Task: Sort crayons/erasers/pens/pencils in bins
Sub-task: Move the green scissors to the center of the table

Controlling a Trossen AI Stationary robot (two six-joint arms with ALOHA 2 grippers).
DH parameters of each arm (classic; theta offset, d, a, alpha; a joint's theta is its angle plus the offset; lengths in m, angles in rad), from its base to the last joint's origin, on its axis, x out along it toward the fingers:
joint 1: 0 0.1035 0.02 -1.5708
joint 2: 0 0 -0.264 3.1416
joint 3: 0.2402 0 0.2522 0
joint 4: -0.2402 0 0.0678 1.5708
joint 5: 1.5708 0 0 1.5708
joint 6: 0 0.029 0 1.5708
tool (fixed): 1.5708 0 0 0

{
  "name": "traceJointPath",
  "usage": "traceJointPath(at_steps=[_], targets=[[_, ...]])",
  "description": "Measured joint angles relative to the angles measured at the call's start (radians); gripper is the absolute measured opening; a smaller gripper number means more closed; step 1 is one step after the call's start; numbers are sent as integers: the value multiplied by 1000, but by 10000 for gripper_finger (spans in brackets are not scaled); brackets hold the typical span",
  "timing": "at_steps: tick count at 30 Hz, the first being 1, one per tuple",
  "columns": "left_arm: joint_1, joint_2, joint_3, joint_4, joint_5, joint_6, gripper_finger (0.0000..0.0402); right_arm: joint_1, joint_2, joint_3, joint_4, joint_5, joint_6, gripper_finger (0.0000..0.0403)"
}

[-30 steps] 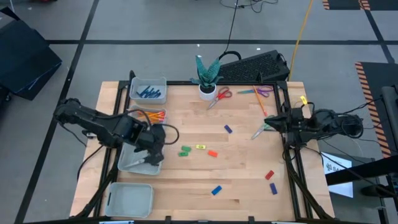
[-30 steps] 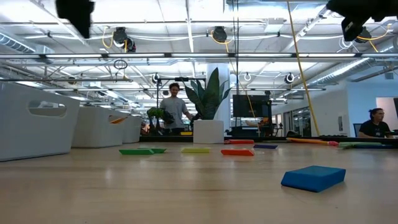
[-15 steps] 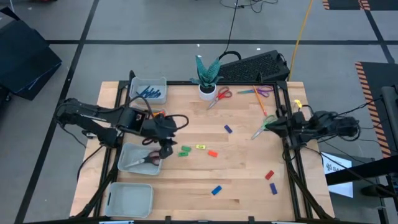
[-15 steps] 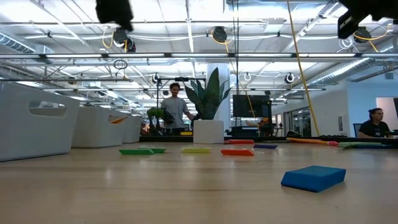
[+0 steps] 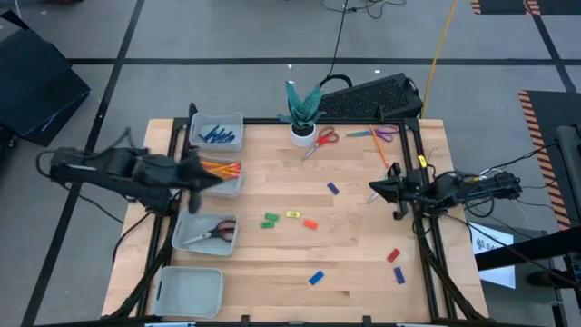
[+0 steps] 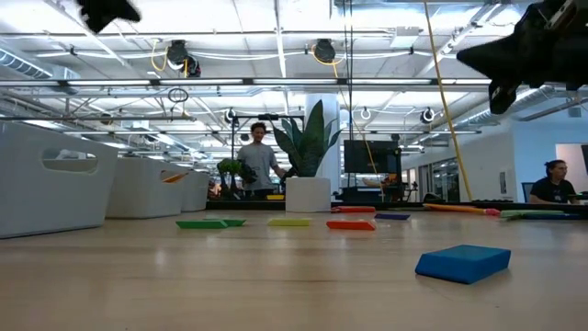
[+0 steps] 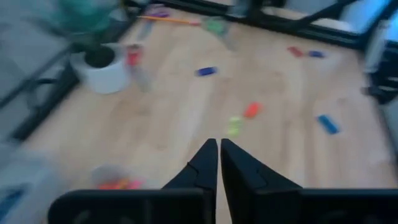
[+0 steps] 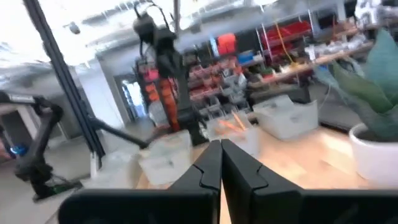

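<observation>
Four pale bins stand along the table's left side: one with dark blue pens point(image 5: 216, 135), one with orange pencils point(image 5: 222, 169), one with scissors point(image 5: 218, 232), and one point(image 5: 191, 291) at the near edge. Green point(image 5: 270, 219), yellow point(image 5: 292, 214), red point(image 5: 310, 223) and blue point(image 5: 333, 189) erasers lie flat mid-table, with others point(image 5: 394, 256) at the near right. My left gripper point(image 5: 207, 174) point(image 7: 219, 144) is shut and hangs above the pencil bin, pointing toward the table's right. My right gripper point(image 5: 370, 193) point(image 8: 219, 144) is shut above the right side, pointing left.
A white plant pot point(image 5: 301, 133) stands at the far edge, with scissors point(image 5: 320, 141) and more scissors point(image 5: 386, 133) beside it. A loose orange pencil point(image 5: 379, 150) lies at the far right. A black frame point(image 5: 418, 182) borders the table. People show in the room behind.
My left gripper has drawn back from over the scissors bin toward the table's far left and now hangs over the pencil bin. The scissors lie uncovered in their bin. My right gripper has moved a little toward the table's left and come lower.
</observation>
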Motion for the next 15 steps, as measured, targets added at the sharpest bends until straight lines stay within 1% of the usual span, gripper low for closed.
traceJointPath(at_steps=[3, 5, 8, 12, 15], targets=[[0, -126, -36, -108, -71, 42, 27, 0, -1, -3, -31, -2, -18, 1], [0, -199, -50, -140, -71, -3, 28, 0, 0, -4, -57, -4, -25, 1], [0, -284, -86, -136, -84, 27, 28, 0, 0, -4, -73, -4, -33, 2], [0, -358, -149, -52, -85, 203, 28, 0, 1, -5, -70, -4, -27, 2], [0, -391, -185, 62, -38, 234, 28, 0, 2, -6, -73, -4, -26, 2]])
